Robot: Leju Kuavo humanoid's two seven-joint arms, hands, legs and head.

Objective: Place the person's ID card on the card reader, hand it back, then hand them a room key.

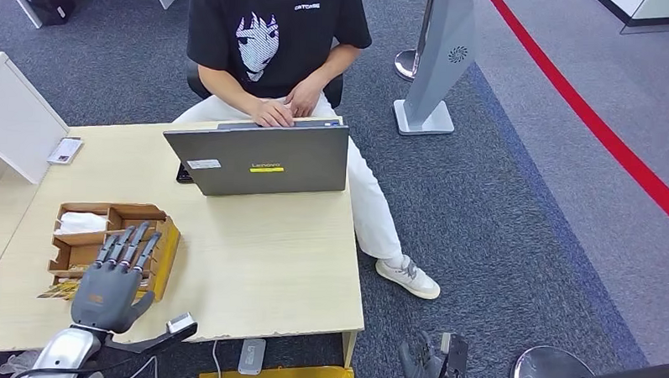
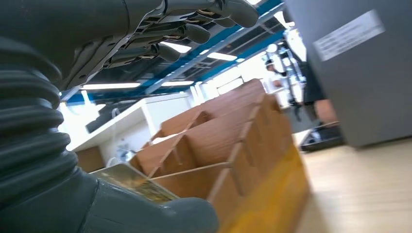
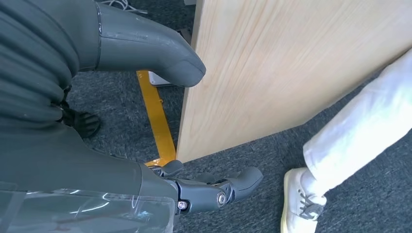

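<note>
Left hand: the left hand (image 1: 109, 284) is held flat over the near end of the cardboard organizer (image 1: 157, 237), fingers (image 1: 129, 245) straight and pointing far; nothing is seen gripped
Card: a gold patterned card (image 2: 133, 180) is seen just above the thumb in the left wrist view, lying roughly flat at the organizer's near compartment; its long axis cannot be told
Right hand: the right hand (image 1: 426, 364) is hung low beside the table (image 1: 270, 262), over the carpet, fingers open and nearly straight, nothing in it
Person: a person (image 1: 273, 36) is seated at the far side, hands on a grey laptop (image 1: 261, 159)
</note>
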